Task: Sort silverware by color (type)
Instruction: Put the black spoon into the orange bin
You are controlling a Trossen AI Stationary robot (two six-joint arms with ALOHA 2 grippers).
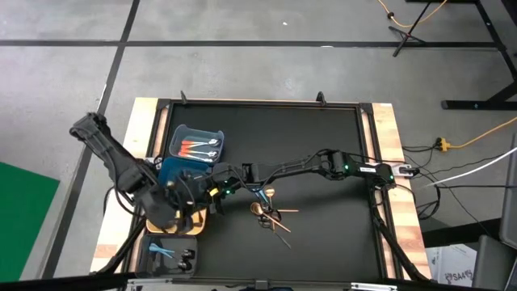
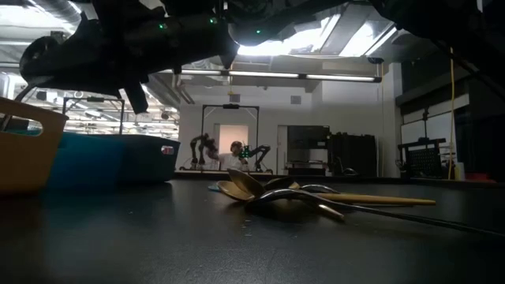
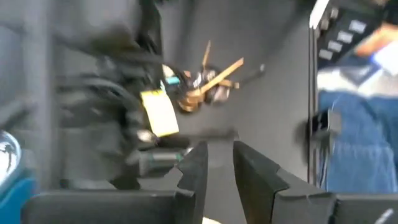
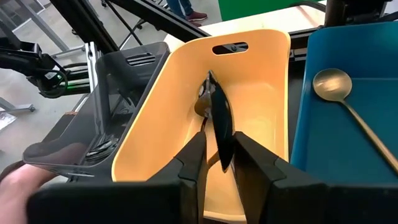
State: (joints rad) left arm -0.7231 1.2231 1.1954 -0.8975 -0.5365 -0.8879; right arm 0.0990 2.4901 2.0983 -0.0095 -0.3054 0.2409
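right gripper (image 4: 217,163) — holding black spoon (image 4: 221,127) over yellow bin (image 4: 261,81) | left gripper (image 3: 217,163) — narrow, empty

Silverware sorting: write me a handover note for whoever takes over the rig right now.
Left gripper: open, empty, near the bins.
Right gripper: shut on a black utensil over the yellow bin.
Done: orange-handled pieces in the blue bin; a gold spoon in the teal bin; light blue pieces in the grey bin.
Left: release the black utensil; sort the mixed pile on the table.
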